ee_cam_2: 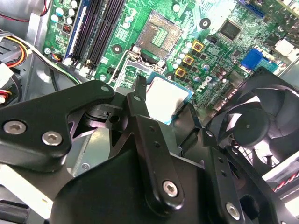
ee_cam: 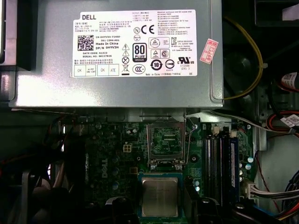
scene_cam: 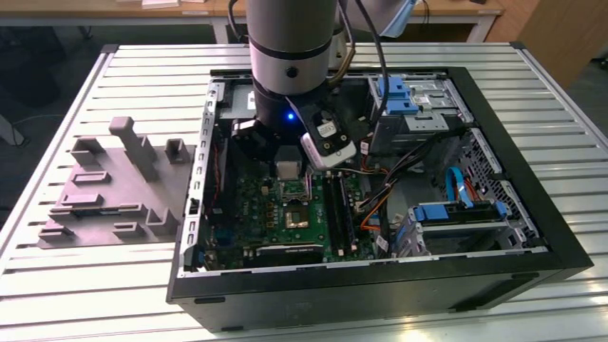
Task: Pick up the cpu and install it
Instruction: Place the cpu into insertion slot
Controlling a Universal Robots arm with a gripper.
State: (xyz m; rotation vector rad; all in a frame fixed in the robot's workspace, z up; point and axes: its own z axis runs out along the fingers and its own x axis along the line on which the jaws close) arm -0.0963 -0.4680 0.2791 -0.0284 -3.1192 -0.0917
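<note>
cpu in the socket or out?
Out. The gripper holds the cpu between its fingers, apart from the socket, whose contact grid lies bare in the second wrist view.

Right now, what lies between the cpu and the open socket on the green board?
In the second wrist view, between the cpu and the socket lie its frame edge and a strip of green board.

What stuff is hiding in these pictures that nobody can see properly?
- Second wrist view: part of the small square silver-topped chip, covered by the black jaws holding it.
- Both wrist views: the chip's underside, facing away.
- First wrist view: the grey metal power-supply box, cut off by the picture's edge; the open socket, hidden behind the chip and jaws.
- Second wrist view: the round black fan, partly behind the jaws.
</note>
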